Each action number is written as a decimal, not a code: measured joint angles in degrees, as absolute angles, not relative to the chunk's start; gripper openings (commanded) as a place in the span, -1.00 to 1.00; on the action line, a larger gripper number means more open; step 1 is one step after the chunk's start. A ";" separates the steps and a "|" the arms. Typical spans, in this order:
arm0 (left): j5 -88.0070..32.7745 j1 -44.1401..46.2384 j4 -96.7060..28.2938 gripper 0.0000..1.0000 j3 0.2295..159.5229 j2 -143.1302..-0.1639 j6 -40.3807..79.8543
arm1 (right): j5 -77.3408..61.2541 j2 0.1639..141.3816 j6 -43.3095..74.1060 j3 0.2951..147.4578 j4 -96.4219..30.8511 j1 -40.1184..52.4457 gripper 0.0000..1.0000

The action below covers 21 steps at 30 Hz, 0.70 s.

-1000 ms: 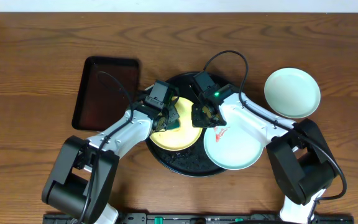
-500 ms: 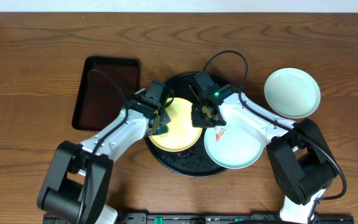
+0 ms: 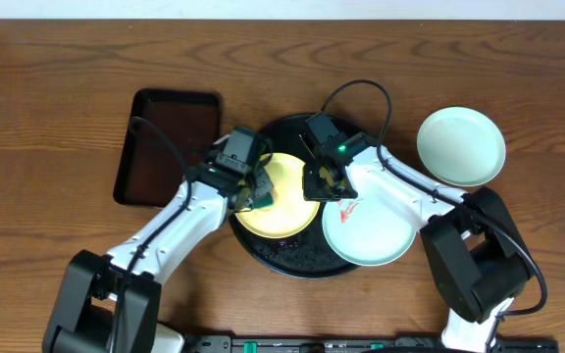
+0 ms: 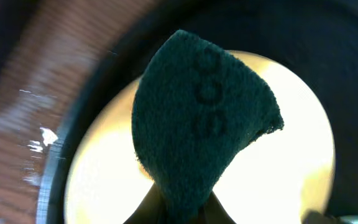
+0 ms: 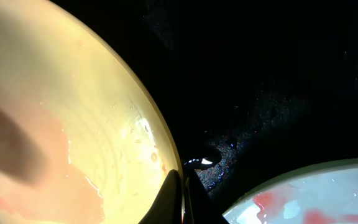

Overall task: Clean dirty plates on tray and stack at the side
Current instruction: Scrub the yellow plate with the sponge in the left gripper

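Observation:
The round black tray (image 3: pixel 292 257) sits mid-table. On it lies the pale yellow plate (image 3: pixel 284 208). My left gripper (image 3: pixel 253 188) is shut on a dark green sponge (image 3: pixel 261 200) at this plate's left part; in the left wrist view the sponge (image 4: pixel 204 118) hangs over the yellow plate (image 4: pixel 284 168) from my fingertips (image 4: pixel 180 210). My right gripper (image 3: pixel 320 182) is shut on the yellow plate's right rim (image 5: pixel 160 155), fingertips (image 5: pixel 182 199) pinching it. A blue-white plate (image 3: pixel 369 233) with red smears (image 5: pixel 272 202) lies over the tray's right side. A second, clean-looking blue-white plate (image 3: pixel 461 145) rests on the table at the right.
A rectangular dark brown tray (image 3: pixel 165 145) lies on the table left of the black tray. The black tray's floor (image 5: pixel 260 74) is wet and speckled. A black cable (image 3: pixel 356 93) loops above the right arm.
My left gripper has moved leftward across the yellow plate with the sponge, from its middle to its left part. The right gripper and the plates have not moved.

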State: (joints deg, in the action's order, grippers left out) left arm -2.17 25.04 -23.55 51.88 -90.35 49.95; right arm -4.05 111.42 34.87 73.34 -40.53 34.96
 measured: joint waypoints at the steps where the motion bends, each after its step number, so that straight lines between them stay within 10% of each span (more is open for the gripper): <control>1: -2.66 25.71 -23.33 -0.85 51.88 -90.43 50.19 | -4.05 111.42 34.89 73.32 -40.53 34.96 -0.97; 21: -0.80 28.42 -25.76 -0.85 52.40 -97.30 51.31 | -4.08 111.42 34.87 73.34 -40.64 34.96 -0.97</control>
State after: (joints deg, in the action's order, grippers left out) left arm -0.80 28.42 -25.76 52.40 -97.30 51.31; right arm -4.08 111.42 34.87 73.34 -40.64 34.96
